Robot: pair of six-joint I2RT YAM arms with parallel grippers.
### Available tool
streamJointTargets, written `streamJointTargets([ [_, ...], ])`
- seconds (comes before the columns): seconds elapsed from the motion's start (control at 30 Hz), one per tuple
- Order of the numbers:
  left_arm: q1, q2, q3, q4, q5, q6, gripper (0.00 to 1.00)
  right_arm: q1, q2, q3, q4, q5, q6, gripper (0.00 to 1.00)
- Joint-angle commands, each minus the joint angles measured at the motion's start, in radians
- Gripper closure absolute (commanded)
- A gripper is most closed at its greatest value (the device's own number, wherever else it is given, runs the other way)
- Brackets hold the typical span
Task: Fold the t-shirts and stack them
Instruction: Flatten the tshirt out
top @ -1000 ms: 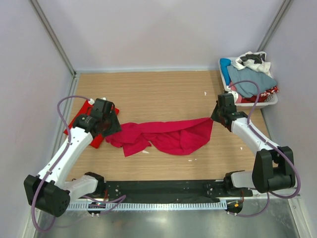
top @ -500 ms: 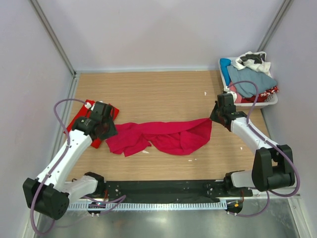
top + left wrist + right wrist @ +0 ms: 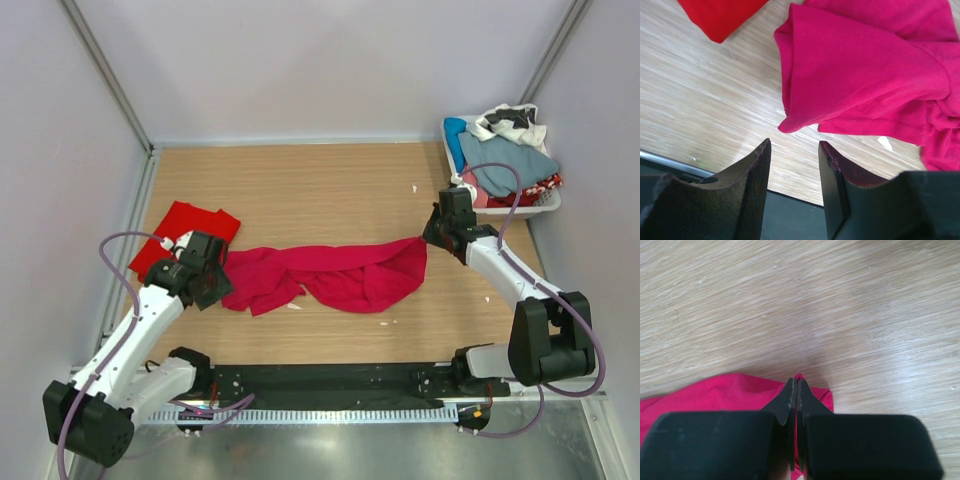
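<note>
A crimson t-shirt (image 3: 330, 272) lies crumpled in a long band across the middle of the wooden table. Its right corner is lifted slightly, and my right gripper (image 3: 428, 238) is shut on that corner; in the right wrist view the closed tips (image 3: 797, 381) pinch the crimson cloth (image 3: 715, 395). A scarlet t-shirt (image 3: 180, 228) lies folded flat at the left. My left gripper (image 3: 213, 288) hovers open and empty just near of the crimson shirt's left end (image 3: 860, 75). Through its jaws (image 3: 794, 145) I see bare wood, with the crimson shirt just beyond and the scarlet shirt (image 3: 720, 15) further off.
A white basket (image 3: 520, 210) heaped with mixed clothes stands at the back right corner. Small white scraps (image 3: 383, 322) lie on the wood. A black strip (image 3: 330, 380) runs along the near edge between the arm bases. Walls close in on the left, back and right.
My left gripper has drawn back toward the near edge, off the crimson shirt's left end, uncovering the folded scarlet shirt. The right gripper has kept its hold, barely moving.
</note>
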Motion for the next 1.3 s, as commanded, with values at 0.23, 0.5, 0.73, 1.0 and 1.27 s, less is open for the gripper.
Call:
streamJointTargets([
  [0.23,-0.002,-0.024,-0.063,0.127,0.038,-0.041,0.58,0.001,0.002,-0.008,0.056,-0.041,0.009,0.99],
  [0.5,-0.002,-0.001,-0.078,0.166,-0.008,-0.028,0.58,0.001,-0.012,-0.012,0.056,-0.049,0.006,0.99],
  [0.73,-0.002,0.016,-0.068,0.129,-0.071,-0.050,0.56,0.000,-0.009,-0.010,0.056,-0.055,0.006,0.99],
  [1.0,-0.002,0.045,-0.092,0.203,-0.021,-0.018,0.83,0.001,-0.005,-0.013,0.059,-0.057,0.007,0.99],
  [1.27,-0.001,0.039,-0.065,0.206,0.004,0.013,1.00,0.001,-0.002,-0.008,0.057,-0.060,0.007,0.99],
])
